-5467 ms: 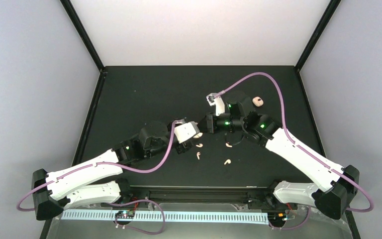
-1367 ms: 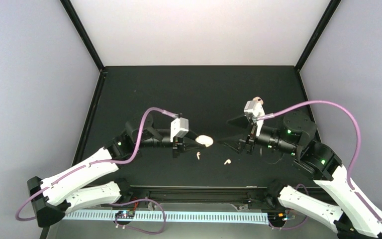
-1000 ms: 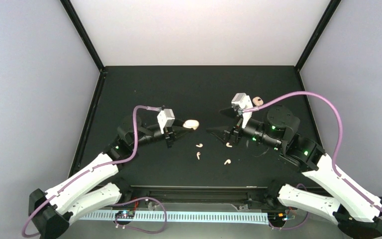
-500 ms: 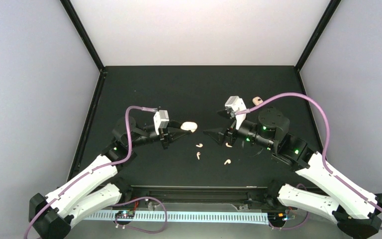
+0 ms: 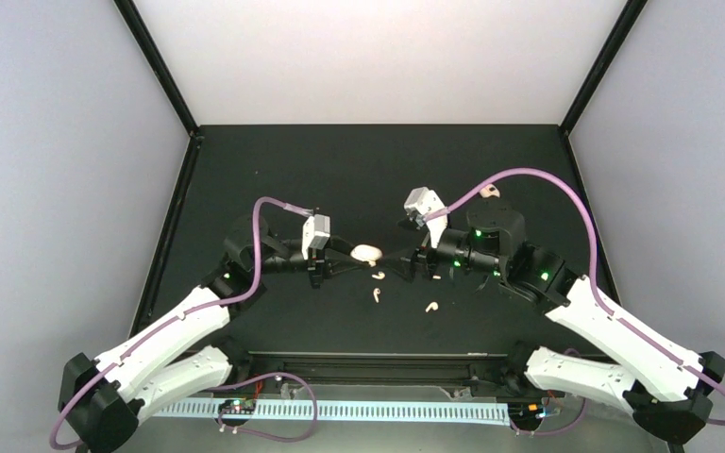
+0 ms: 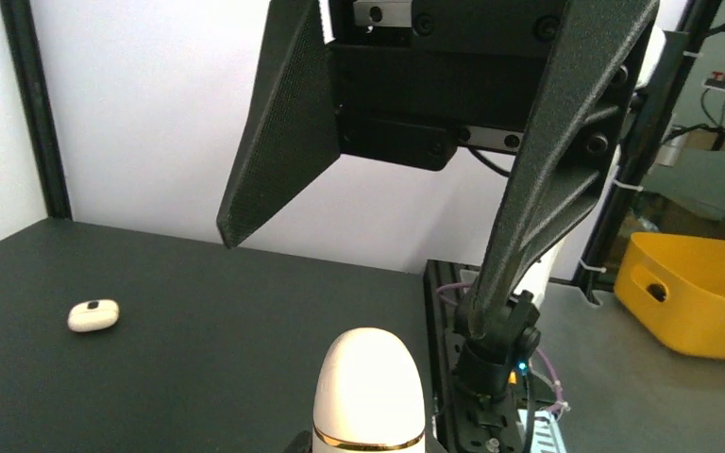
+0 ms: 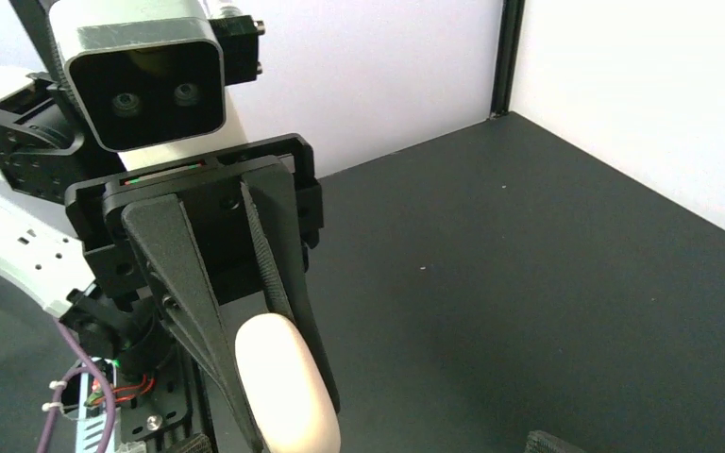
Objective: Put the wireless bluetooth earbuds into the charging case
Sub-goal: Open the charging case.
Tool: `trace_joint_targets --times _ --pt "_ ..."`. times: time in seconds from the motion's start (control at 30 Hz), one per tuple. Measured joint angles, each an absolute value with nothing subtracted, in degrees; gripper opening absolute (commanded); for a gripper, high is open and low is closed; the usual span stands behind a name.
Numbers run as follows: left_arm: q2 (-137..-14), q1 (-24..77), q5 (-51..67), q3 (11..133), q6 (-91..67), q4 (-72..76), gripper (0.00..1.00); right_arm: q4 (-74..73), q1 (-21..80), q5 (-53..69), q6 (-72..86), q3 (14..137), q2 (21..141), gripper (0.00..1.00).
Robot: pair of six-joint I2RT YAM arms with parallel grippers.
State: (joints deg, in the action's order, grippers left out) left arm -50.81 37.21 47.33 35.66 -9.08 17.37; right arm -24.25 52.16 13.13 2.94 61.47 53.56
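My left gripper (image 5: 351, 255) is shut on a closed cream charging case (image 5: 366, 252) with a gold seam (image 6: 368, 392), held above the black table. The right gripper (image 5: 404, 264) is open and faces the case from the right, a short gap away. Its two black fingers (image 6: 274, 132) fill the left wrist view. In the right wrist view the case (image 7: 288, 396) sits between the left gripper's fingers (image 7: 278, 245). Four tiny pale earbuds lie on the table below: one (image 5: 378, 276), another (image 5: 376, 294), a third and a fourth (image 5: 429, 307).
A second small cream case (image 5: 491, 192) (image 6: 92, 315) lies at the back right of the table (image 5: 293, 170), partly behind the right arm's purple cable (image 5: 529, 174). Off the table, a yellow bin (image 6: 699, 293) shows in the left wrist view.
Both grippers have closed in on each other over the table's middle. The left carried the case rightwards and nearer; the right swung left with its jaws wide.
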Motion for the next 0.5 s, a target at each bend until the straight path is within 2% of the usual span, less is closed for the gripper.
trace_joint_targets --times 0.5 --pt "-53.56 38.81 53.65 38.76 -9.74 17.34 0.01 -24.93 52.18 16.14 3.31 62.28 54.78 0.86"
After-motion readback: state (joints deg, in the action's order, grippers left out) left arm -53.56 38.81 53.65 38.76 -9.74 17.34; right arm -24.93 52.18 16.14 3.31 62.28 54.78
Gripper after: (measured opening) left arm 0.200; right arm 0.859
